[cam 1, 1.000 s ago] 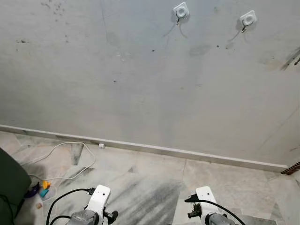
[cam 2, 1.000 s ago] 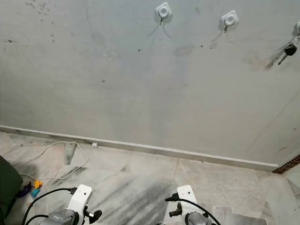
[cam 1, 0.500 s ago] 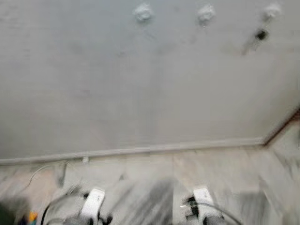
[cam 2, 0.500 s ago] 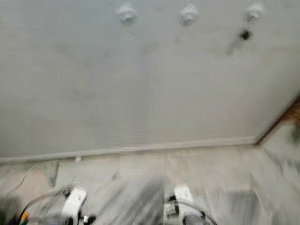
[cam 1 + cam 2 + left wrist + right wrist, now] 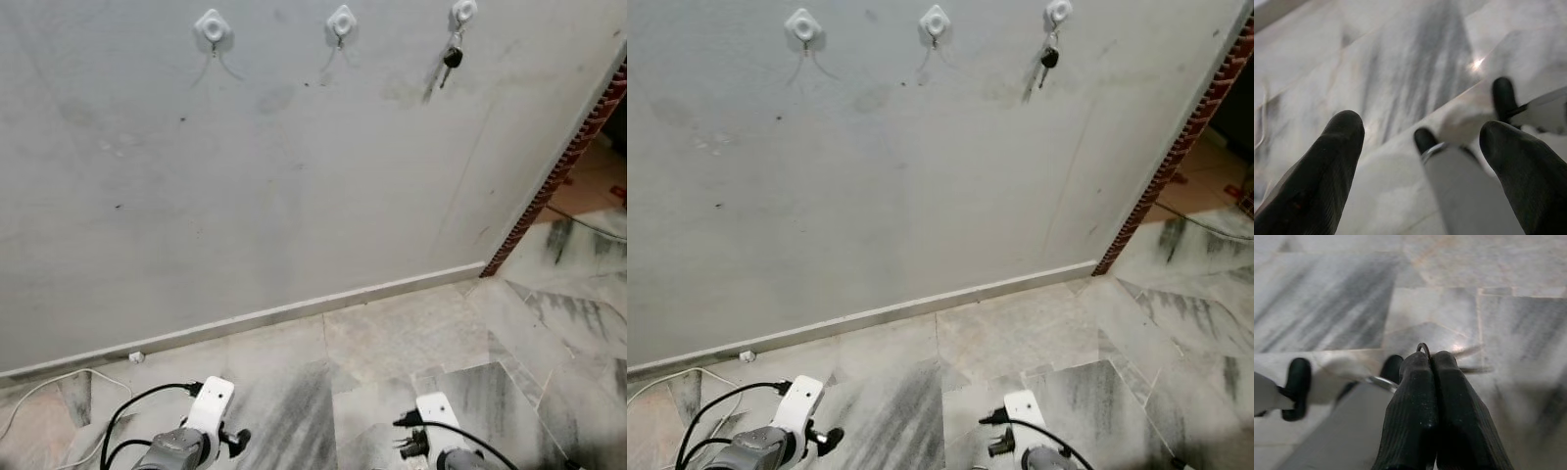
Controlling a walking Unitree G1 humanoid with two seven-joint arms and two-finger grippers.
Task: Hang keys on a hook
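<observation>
Three white hooks sit high on the grey wall: left hook [image 5: 212, 26], middle hook [image 5: 341, 21], right hook [image 5: 463, 11]. A dark-headed set of keys [image 5: 452, 57] hangs from the right hook. Both arms hang low over the marble floor, left arm [image 5: 206, 416] and right arm [image 5: 436, 421]. In the right wrist view my right gripper [image 5: 1431, 360] is shut, and a thin metal key ring [image 5: 1423, 348] pokes out between its tips. The keys on that ring are hidden. In the left wrist view my left gripper [image 5: 1422, 132] is open, with nothing between its fingers.
A red brick wall edge [image 5: 568, 162] ends the grey wall on the right, and floor runs on past it. A white cable [image 5: 39, 387] lies on the floor at the left, near the baseboard [image 5: 294, 311].
The camera has swung to the right with blur in between. The hooks now sit further left in the picture, and the right hook, its keys and the brick edge have come into view.
</observation>
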